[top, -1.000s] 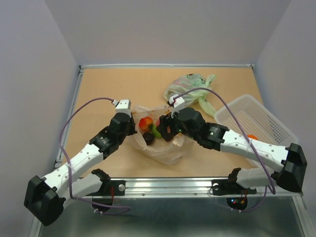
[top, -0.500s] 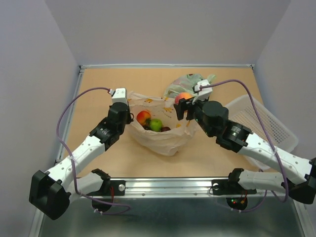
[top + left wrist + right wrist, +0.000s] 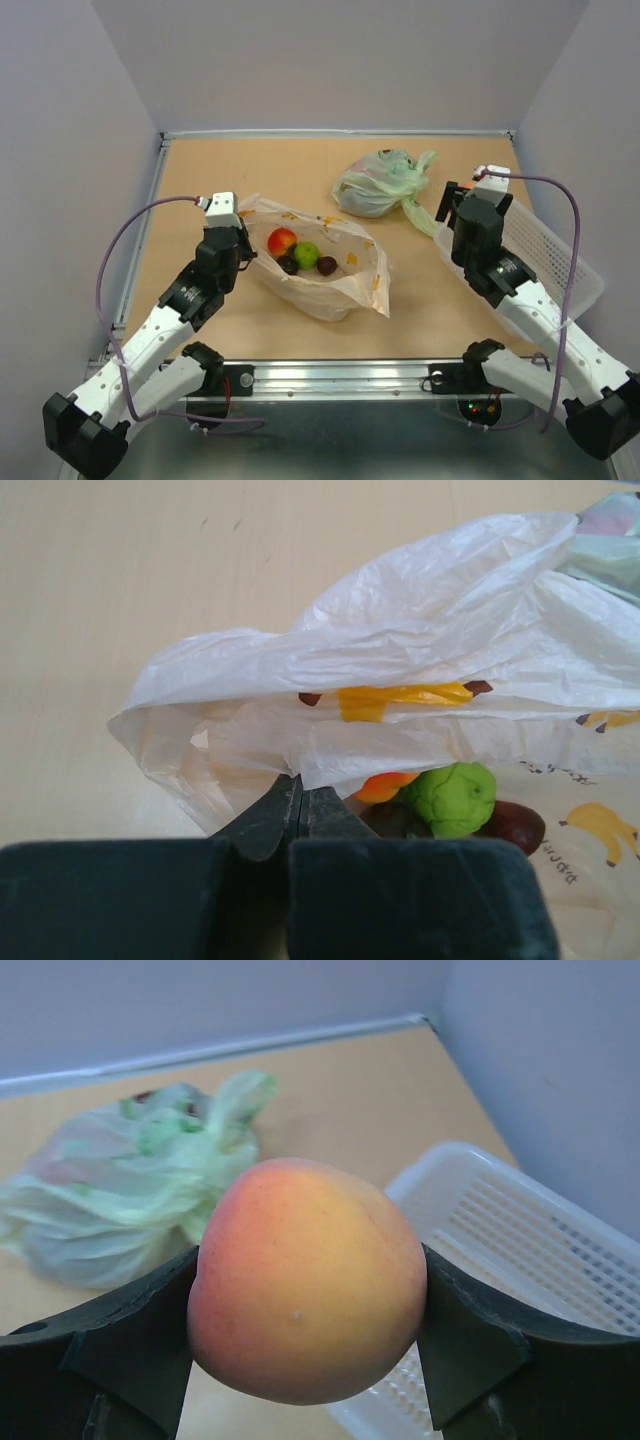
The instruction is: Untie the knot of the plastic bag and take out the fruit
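The white plastic bag (image 3: 345, 285) lies mid-table with its mouth gaping wide; no knot shows on it. Inside it sit a red-orange fruit (image 3: 282, 241), a green one (image 3: 306, 254) and two dark ones (image 3: 327, 265). My left gripper (image 3: 243, 253) is shut on the bag's left rim; in the left wrist view the closed fingertips (image 3: 298, 782) pinch the film of the bag (image 3: 430, 670), with the green fruit (image 3: 455, 797) just beyond. My right gripper (image 3: 308, 1290) is shut on a peach (image 3: 308, 1280), held above the far-left corner of the white basket (image 3: 520, 1230).
A tied pale green bag (image 3: 378, 183) with fruit inside lies at the back centre, between the white bag and the white basket (image 3: 545, 255). The basket stands along the right wall. Raised rails border the table's back and left sides.
My right arm lifted the peach out of the bag and swung it right to the basket. My left arm drew back left with the bag's rim, and the bag's mouth lies wider open.
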Action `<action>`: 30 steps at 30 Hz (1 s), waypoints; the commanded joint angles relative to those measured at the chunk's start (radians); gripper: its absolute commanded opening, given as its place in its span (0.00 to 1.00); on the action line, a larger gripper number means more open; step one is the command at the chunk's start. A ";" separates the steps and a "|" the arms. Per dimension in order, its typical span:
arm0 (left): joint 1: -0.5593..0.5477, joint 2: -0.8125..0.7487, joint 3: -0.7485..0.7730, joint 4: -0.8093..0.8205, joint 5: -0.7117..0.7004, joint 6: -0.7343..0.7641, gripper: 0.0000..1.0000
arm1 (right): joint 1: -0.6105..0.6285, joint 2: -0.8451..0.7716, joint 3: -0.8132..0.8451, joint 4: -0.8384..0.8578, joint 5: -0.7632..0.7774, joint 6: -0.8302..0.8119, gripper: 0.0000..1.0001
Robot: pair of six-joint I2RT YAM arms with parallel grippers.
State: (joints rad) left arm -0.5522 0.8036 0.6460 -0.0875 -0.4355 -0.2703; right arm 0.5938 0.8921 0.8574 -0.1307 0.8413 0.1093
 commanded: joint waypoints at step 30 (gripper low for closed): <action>0.008 -0.084 -0.075 0.108 0.134 0.023 0.00 | -0.133 0.203 0.356 -0.334 -0.683 0.136 0.96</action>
State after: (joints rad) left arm -0.5518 0.7067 0.5812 -0.0391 -0.3580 -0.2569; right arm 0.2474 1.0824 1.0832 -0.4503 0.2348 0.2756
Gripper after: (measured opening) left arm 0.026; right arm 0.976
